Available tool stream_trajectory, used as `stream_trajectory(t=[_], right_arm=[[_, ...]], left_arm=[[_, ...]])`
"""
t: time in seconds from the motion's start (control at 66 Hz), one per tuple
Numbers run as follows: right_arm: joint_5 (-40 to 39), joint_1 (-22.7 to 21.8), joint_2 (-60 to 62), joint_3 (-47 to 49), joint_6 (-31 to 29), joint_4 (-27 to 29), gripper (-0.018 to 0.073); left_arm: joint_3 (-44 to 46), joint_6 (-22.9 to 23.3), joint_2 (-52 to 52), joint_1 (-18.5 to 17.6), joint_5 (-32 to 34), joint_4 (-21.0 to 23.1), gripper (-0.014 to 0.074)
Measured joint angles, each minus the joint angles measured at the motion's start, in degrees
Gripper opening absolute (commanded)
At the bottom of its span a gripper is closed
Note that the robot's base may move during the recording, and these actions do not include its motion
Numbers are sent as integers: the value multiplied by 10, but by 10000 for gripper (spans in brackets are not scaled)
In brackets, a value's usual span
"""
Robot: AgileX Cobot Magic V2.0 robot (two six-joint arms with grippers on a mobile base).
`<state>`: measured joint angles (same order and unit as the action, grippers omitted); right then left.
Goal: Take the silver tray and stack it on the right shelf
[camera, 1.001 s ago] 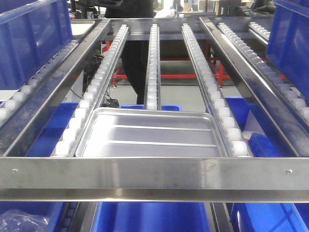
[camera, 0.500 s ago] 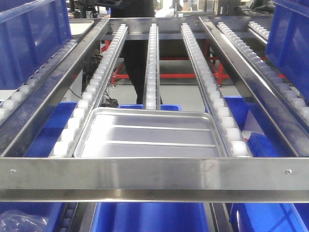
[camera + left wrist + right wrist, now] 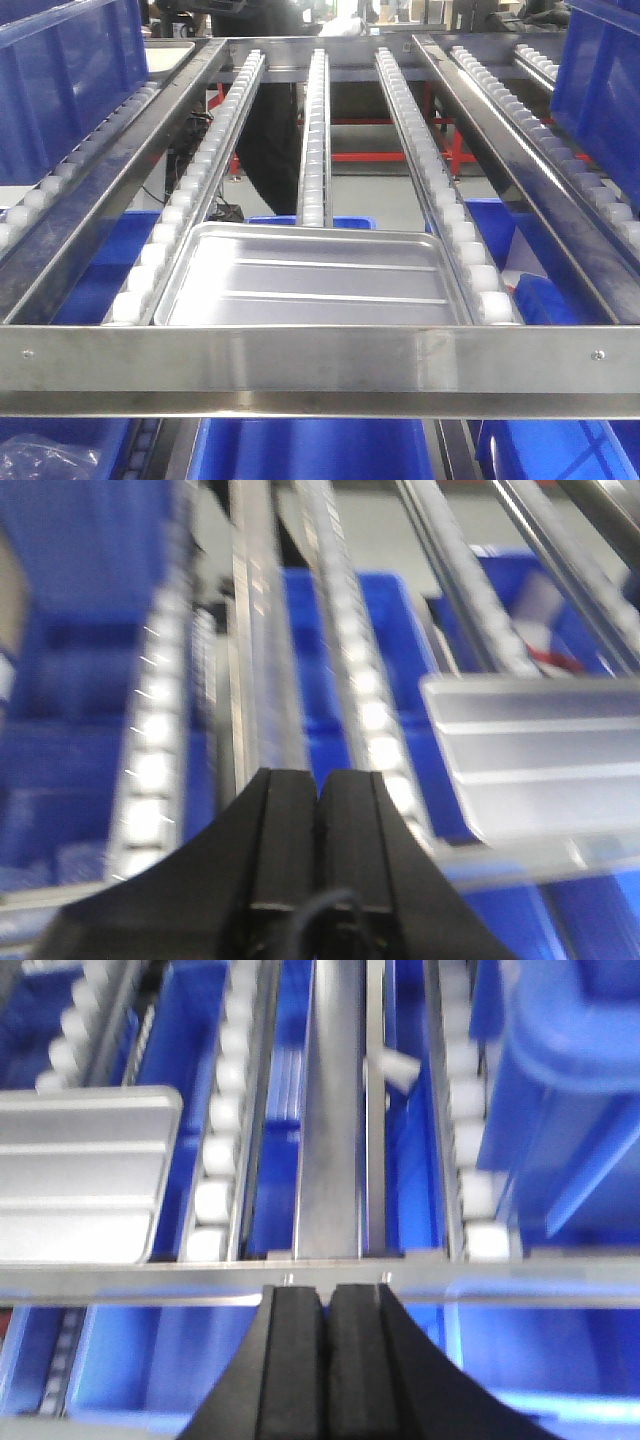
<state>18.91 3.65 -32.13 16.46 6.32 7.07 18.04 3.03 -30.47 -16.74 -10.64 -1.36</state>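
Nearest the cameras, both black grippers were pinched fully closed with nothing in them. That's the left gripper (image 3: 320, 815) and the right gripper (image 3: 327, 1325), with the right one sitting just short of the wide shiny steel front crossbar (image 3: 320, 360).

Right behind that bar, at the front edge of the steel flow-rack shelf (image 3: 315, 130) with its rails of small white rollers, lay the silver tray (image 3: 310, 285). It's the shiny rectangular stainless-steel one with two raised ribs. It sat flat on the rollers, long axis running side to side along the crossbar.

The bit that matters: the tray was between the arms, off to the right of the left gripper and off to the left of the right one, and neither touched it. The left looked a touch nearer to me, with just one roller rail in between, though that view was blurry.

Deep blue plastic bins (image 3: 310, 450) sat underneath, and a person in dark clothes (image 3: 270, 130) stood beyond the shelf's far edge.
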Motion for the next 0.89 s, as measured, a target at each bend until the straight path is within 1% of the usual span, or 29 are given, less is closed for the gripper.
stream_trajectory(t=[0.076,0.121,0.197,0.258,0.318,0.379,0.47,0.591,0.712,0.758,0.803,0.849,0.894], right_arm=[[6,0,-20,5,0,7,50],[6,0,-31,8,0,13,50],[9,0,-49,12,0,29,50],[33,1,-65,20,-7,34,50],[67,8,-83,38,-26,35,59],[96,17,-102,62,-39,35,58],[110,35,-133,98,-47,35,58],[112,61,-191,143,-46,35,60],[112,79,-270,184,-5,35,59],[112,84,-298,201,13,35,59],[112,88,-326,218,32,29,59],[112,96,-357,239,55,18,59],[112,103,-380,258,74,4,59]], left_arm=[[0,0,-29,-22,1,14,-80],[0,0,-45,-32,8,31,-80],[0,0,-72,-42,25,79,-80],[3,0,-93,-48,36,106,-80],[14,0,-115,-55,35,118,-81],[37,0,-140,-63,15,121,-93],[83,0,-187,-80,-23,109,-92],[155,0,-276,-107,-69,93,-92],[238,32,-386,-116,-116,86,-92],[264,52,-422,-116,-127,72,-92],[287,86,-454,-116,-134,50,-92],[311,128,-486,-120,-142,7,-92],[330,181,-510,-126,-150,-37,-92]])
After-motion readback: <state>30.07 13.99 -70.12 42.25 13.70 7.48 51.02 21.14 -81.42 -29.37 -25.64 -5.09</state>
